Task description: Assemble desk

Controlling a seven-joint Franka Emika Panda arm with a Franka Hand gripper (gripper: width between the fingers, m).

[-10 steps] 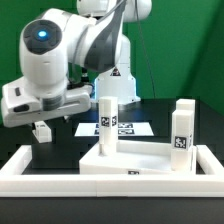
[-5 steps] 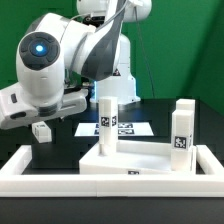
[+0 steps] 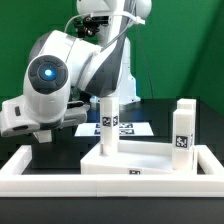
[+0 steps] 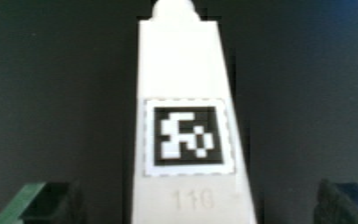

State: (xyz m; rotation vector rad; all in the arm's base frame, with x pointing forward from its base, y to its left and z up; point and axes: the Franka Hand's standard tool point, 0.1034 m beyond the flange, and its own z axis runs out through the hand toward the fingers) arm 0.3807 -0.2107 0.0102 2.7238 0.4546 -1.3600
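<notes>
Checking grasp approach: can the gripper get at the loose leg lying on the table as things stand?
Probably yes. In the wrist view the loose leg lies centred between the open end effector fingertips, dark table on both sides, nothing in between. Whether the fingers are low enough can't be told.

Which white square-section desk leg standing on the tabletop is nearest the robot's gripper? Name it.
The white square-section leg toward the exterior view's left; the gripper hangs beside it, while the other two upright legs stand at the tabletop's right end.

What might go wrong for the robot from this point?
1. In the wrist view a leg lies between the open gripper's fingers; closing off-centre might skew or nudge it.
2. In the exterior view three legs stand upright on the tabletop; the arm swinging nearby might topple one.
</notes>
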